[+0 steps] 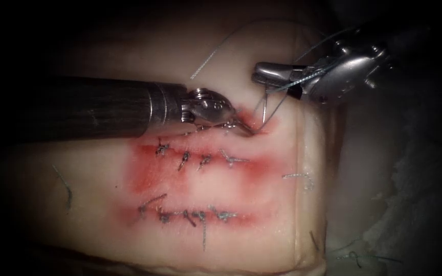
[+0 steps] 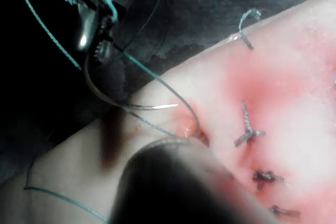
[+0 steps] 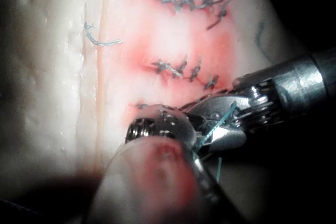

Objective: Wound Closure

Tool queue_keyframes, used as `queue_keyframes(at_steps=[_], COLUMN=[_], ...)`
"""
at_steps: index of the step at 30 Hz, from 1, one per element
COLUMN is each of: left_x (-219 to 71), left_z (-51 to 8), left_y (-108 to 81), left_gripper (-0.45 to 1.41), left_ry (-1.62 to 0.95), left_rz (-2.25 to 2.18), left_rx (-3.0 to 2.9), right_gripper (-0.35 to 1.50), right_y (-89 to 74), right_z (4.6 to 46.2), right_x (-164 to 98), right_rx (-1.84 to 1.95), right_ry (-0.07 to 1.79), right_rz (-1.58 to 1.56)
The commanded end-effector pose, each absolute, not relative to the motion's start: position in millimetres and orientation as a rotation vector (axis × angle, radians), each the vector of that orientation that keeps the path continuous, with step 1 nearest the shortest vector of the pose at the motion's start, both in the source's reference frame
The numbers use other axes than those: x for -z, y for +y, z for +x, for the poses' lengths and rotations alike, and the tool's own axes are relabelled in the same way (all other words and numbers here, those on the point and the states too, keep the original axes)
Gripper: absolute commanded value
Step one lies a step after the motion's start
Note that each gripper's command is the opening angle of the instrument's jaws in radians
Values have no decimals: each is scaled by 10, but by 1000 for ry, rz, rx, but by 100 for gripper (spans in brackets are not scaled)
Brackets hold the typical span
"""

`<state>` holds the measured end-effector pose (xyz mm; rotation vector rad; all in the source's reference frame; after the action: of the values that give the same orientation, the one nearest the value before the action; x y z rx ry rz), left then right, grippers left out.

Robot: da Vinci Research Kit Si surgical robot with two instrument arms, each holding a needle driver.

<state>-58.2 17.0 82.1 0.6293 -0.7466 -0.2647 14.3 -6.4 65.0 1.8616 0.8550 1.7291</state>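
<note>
The needle (image 1: 266, 110) hangs from the right pincer (image 1: 262, 73), gripped near its blunt, thread-bearing end, so that most of its curve sweeps down toward the top cut (image 1: 231, 125) in the tissue (image 1: 103, 168). In the left wrist view the needle (image 2: 131, 103) arcs away from that closed pincer (image 2: 92, 22), and its bright point lies just above the pale surface near the cut's right end; I cannot tell whether any of the curve sits in the tissue. The thread (image 1: 303, 76) runs from the needle's end across the right pincer and loops up and away behind it. The left pincer (image 1: 231, 122) lies just left of and below the needle, its tips down at the cut; whether they are parted, or holding the tissue edge, I cannot tell. The main risk, as I judge it, comes from that far-back grip: with so much free curve beyond the pincer, the needle could twist or swing when pressed, and its point could skate over the slick red fluid (image 1: 200, 174) instead of biting. The thread draped over the right pincer could also snag on it. Below lie two stitched rows (image 1: 200, 161), the upper one close below the left pincer.
</note>
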Motion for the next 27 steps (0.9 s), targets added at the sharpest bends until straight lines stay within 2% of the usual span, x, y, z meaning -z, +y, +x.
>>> queue_keyframes(at_steps=[1,9,22,27], left_x=[-823,-826,-832,-829], left_z=[-593,-586,-566,-575], left_y=[179,188,197,208], left_gripper=[-45,-45,-45,-45], left_ry=[-710,-624,-598,-704], left_rz=[703,846,967,839], left_rx=[347,447,452,390], right_gripper=[-35,-35,-35,-35], right_y=[-61,-59,-77,-72], right_z=[153,154,161,156], right_x=[-653,-652,-649,-641], right_rx=[-1690,-1619,-1652,-1666], right_ry=[829,762,878,886], right_rz=[1887,1982,1949,1947])
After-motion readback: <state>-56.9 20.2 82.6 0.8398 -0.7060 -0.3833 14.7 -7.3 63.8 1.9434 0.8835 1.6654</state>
